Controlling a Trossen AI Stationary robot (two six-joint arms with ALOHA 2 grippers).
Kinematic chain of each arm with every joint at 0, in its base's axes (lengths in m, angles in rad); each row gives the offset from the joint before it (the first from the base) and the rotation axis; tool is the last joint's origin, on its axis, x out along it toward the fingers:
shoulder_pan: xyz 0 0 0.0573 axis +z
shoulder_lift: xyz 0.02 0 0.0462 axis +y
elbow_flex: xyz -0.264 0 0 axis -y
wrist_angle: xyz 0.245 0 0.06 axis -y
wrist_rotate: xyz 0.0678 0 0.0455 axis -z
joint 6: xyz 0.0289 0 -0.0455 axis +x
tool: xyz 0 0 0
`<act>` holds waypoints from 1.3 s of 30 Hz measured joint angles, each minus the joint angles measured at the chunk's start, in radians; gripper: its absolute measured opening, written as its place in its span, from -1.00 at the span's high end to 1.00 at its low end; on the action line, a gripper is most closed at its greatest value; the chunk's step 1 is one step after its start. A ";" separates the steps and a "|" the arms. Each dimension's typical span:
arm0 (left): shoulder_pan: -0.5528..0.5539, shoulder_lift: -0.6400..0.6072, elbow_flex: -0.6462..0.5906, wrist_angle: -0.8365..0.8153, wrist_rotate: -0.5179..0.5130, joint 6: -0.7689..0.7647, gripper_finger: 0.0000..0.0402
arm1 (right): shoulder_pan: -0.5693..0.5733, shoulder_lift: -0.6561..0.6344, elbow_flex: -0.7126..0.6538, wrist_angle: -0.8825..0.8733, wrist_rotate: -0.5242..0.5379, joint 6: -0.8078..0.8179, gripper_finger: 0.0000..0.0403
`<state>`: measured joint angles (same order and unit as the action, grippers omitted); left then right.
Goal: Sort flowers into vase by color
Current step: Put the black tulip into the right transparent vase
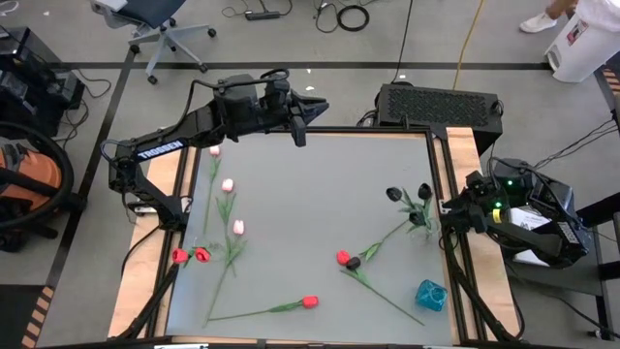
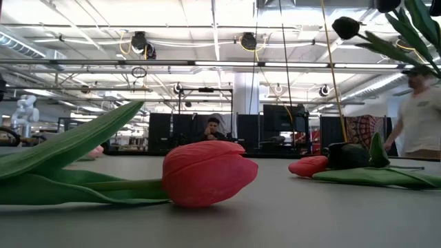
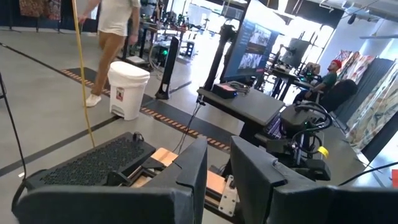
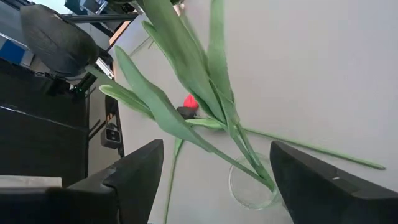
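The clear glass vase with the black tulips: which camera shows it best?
The right wrist view: the vase's round rim shows between the open right end effector's fingers. The high view shows mainly its black tulips; the low view only their tops; the left wrist view nothing.

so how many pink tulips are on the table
3, in a column down the table's left side: one at the far edge, one below it, one nearer the middle. None seem hidden.

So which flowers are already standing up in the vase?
The black tulips by the right tool. They stand in the clear vase; two red ones stand at the left, and the other red ones and the pink ones lie flat on the table.
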<state>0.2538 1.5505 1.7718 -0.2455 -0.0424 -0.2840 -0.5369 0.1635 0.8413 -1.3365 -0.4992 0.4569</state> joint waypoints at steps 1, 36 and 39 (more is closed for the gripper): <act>-0.002 0.000 0.000 0.000 0.000 -0.001 0.61 | 0.000 0.000 0.000 0.000 0.000 0.001 -0.42; -0.034 0.000 0.000 0.000 0.010 0.001 0.61 | 0.000 0.408 0.560 0.481 0.081 -0.161 0.14; -0.037 0.000 0.000 0.000 0.009 0.001 0.61 | 0.000 0.446 0.560 0.479 0.081 -0.201 0.48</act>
<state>0.2165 1.5505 1.7720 -0.2455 -0.0330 -0.2831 -0.5365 0.6098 1.4017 -0.8574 -0.4183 0.2560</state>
